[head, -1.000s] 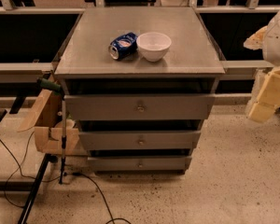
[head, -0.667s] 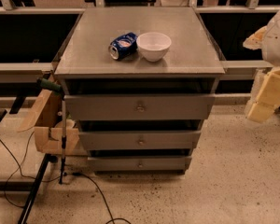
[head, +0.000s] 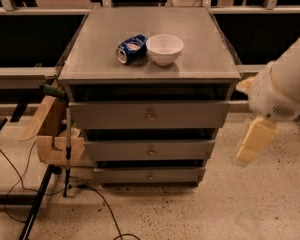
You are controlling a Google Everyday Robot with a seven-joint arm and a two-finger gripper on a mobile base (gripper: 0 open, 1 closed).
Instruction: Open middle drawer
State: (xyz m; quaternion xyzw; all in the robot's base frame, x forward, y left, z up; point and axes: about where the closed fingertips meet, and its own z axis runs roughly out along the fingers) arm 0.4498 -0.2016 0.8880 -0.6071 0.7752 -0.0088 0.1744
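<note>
The grey cabinet (head: pixel 90 69) has three stacked drawers. The middle drawer (head: pixel 120 150) is a shallow grey panel with a small round brass knob (head: pixel 151 152) at its centre, and it looks pushed in. The taller top drawer (head: pixel 110 115) is above it and the narrowest bottom drawer (head: pixel 120 175) is below it. My gripper (head: pixel 254 140), pale yellow under the white arm (head: pixel 285 86), hangs in the air to the right of the cabinet. It is about level with the top drawer in the view, apart from it and well right of the knob.
A white bowl (head: pixel 164 49) and a crushed blue can (head: pixel 131 49) sit on the cabinet top. An open cardboard box (head: pixel 52 134) and a thin stand (head: pixel 68 154) are against the cabinet's left side. Black cables (head: pixel 20 179) trail on the speckled floor. Dark shelving runs behind.
My gripper has moved left and down, closer to the cabinet's right side. The view has stayed the same. The drawers have not moved.
</note>
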